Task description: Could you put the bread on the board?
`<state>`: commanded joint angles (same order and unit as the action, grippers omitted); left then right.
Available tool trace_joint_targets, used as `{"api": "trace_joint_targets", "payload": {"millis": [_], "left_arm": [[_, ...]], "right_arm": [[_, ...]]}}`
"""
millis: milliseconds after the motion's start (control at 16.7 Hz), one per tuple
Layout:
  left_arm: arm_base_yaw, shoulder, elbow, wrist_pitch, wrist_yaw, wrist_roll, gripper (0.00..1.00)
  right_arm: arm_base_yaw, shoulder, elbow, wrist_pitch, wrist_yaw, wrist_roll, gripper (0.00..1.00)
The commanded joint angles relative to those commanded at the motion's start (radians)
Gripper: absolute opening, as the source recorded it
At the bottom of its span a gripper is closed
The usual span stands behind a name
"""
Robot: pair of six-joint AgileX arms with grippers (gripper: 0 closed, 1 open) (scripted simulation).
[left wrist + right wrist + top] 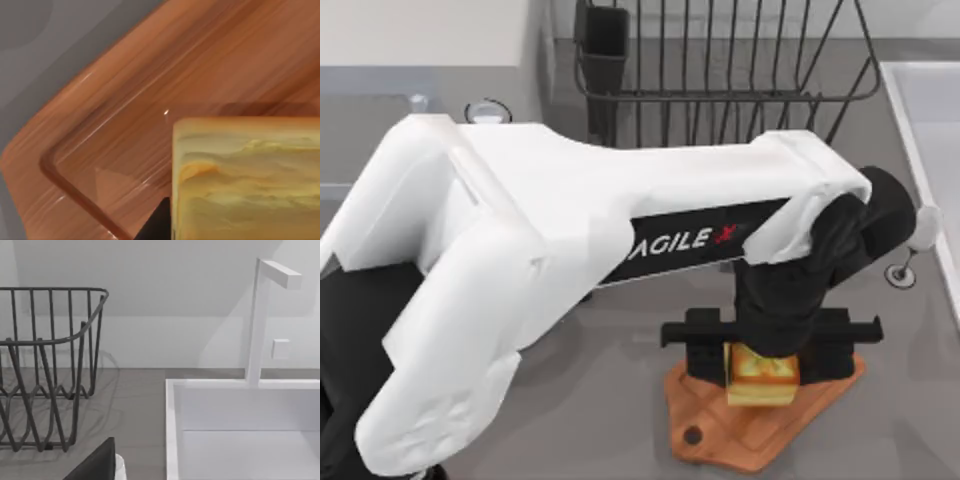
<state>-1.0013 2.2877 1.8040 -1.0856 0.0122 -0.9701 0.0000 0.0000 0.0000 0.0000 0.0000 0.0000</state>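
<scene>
1. Jaws of my left gripper are closed on the bread, low and right of centre in the top view, directly over the board.
2. Seen from the left wrist, the bread sits inside the board's grooved rim; whether it already touches the wood, I cannot tell.
3. Judging by that, the step in hand is the set-down: I should lower straight, keep the chunk level, and part the jaws only once it rests flat, then lift clear vertically so it doesn't tip.
4. Drifting toward the groove would be the risk.
5. Readable writing: "AGILE X" on my left arm.
6. My right arm is parked near the wire rack and white sink.
</scene>
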Motion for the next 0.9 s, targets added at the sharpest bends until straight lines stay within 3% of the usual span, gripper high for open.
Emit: {"api": "trace_joint_targets", "payload": {"millis": [720,900], "left_arm": [[0.000,0.000,0.000,0.000,0.000,0.000,0.98],[0.000,0.000,0.000,0.000,0.000,0.000,1.00]], "right_arm": [[0.000,0.000,0.000,0.000,0.000,0.000,1.00],[0.000,0.000,0.000,0.000,0.000,0.000,1.00]]}}
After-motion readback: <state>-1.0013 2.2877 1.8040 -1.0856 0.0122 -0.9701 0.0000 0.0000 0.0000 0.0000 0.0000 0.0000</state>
